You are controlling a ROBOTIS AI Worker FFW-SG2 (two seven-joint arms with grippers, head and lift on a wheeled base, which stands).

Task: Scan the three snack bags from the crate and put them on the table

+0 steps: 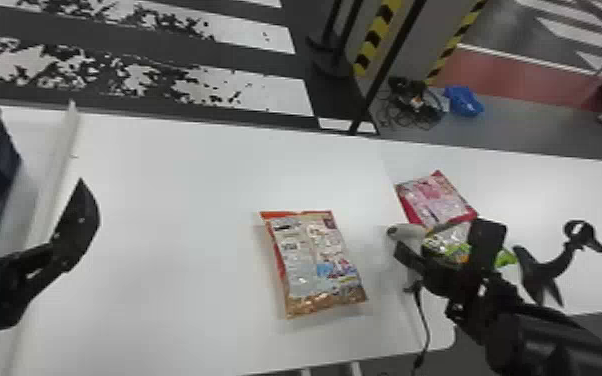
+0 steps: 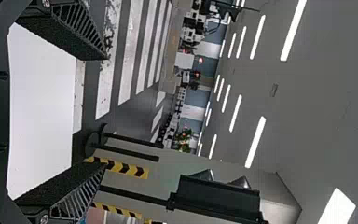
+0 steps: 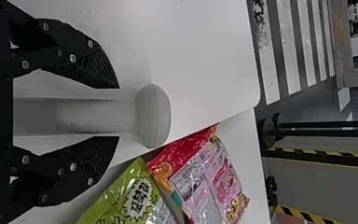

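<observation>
Right tool [image 3: 118, 112], its fingers opening, the white scanner [image 3: 154, 116] let go between, is held near the green bag [image 3: 126, 196] and pink bag [image 3: 205, 182], which could be nudged by a low swing towards the orange bag [image 1: 310, 260] on the worktop [image 1: 180, 225]; left tool [image 2: 105, 112], empty, is spread wide

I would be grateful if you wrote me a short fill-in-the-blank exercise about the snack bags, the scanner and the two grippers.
Counting the orange-edged bag, the snack bags number ____.
Beside the pink bag lies a bag whose main colour is ____.
The scanner sits between the two ____ of the right gripper.
Between its open fingers, the left gripper holds ____.

Missing words, in order: three; green; fingers; nothing.
</observation>
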